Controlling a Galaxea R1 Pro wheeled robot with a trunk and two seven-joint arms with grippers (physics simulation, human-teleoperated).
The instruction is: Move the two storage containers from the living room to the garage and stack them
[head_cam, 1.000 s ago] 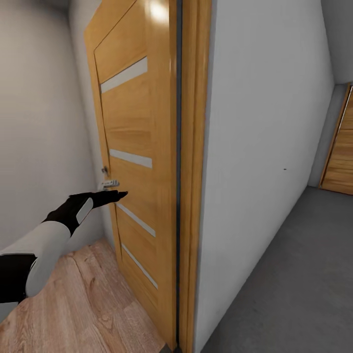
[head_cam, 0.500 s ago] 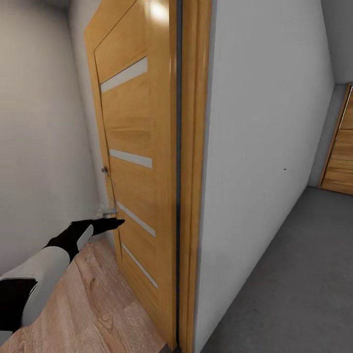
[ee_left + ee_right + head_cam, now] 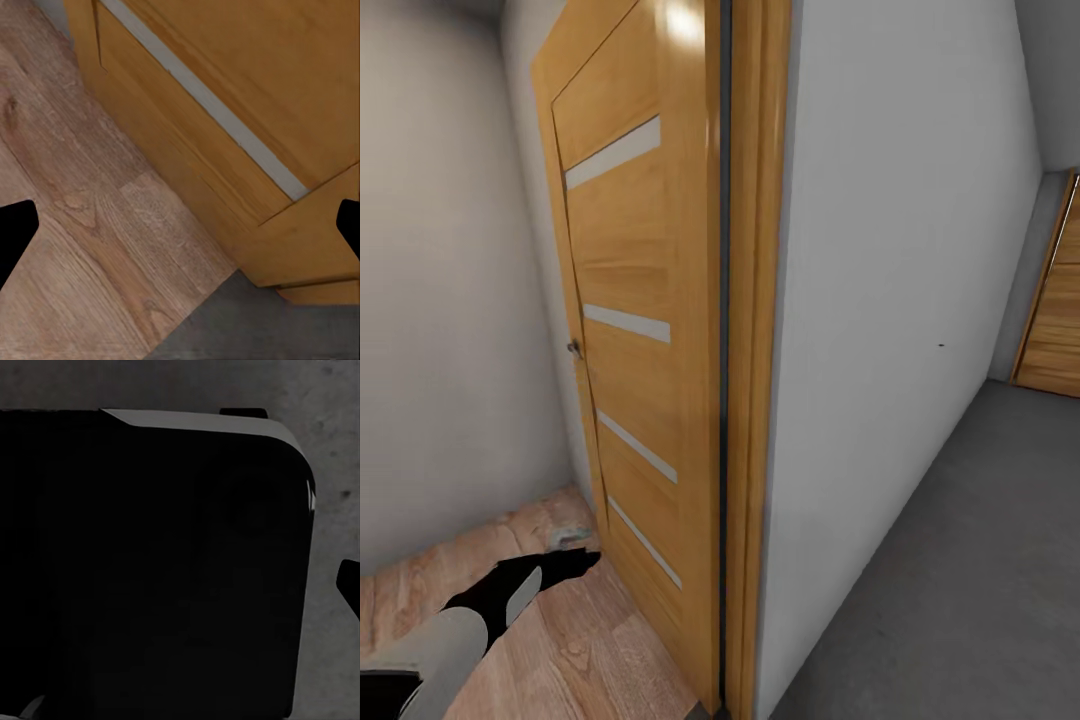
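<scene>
Lowered since a second ago: left gripper (image 3: 575, 562), now near wood-plank floor (image 3: 590, 650) beside one door (image 3: 645, 330) with four glass strips; fingers spread wide, holding nothing.

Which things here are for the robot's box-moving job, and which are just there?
For the job:
- dark grey concrete floor, the kind the boxes go on
- left gripper, open
- wooden door with glass strips, probably the way through

Just there:
- wood-plank floor
- pale wall
- far door
</scene>
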